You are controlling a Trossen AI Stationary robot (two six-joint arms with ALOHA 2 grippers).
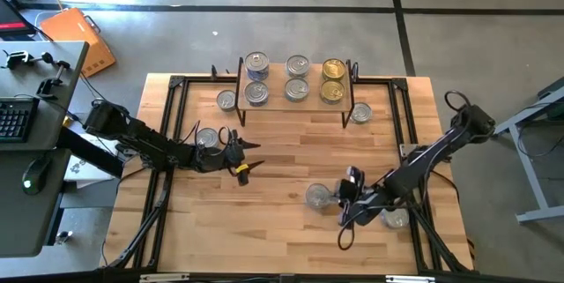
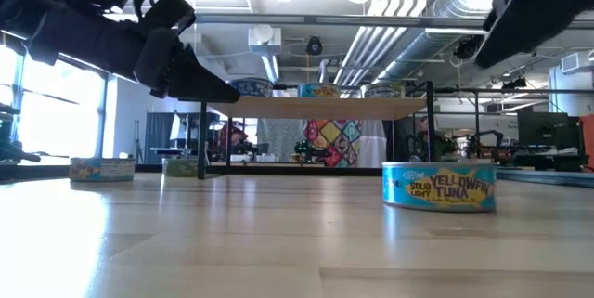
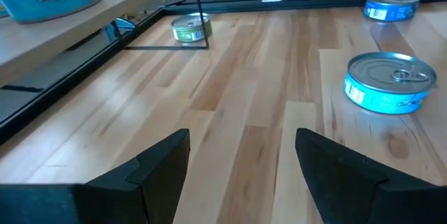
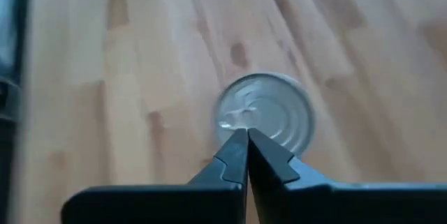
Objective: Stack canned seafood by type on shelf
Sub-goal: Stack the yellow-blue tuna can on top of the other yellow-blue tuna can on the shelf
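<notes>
Silver round tin [image 4: 267, 114] on pale wood — right gripper [image 4: 246, 147] jaws closed, empty, above it.

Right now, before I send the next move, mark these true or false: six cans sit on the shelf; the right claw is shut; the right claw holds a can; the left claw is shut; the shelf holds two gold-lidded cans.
1. Six cans sit on the shelf. True.
2. The right claw is shut. True.
3. The right claw holds a can. False: it is empty above a silver-lidded can on the table.
4. The left claw is shut. False: it is open and empty.
5. The shelf holds two gold-lidded cans. True.
</notes>
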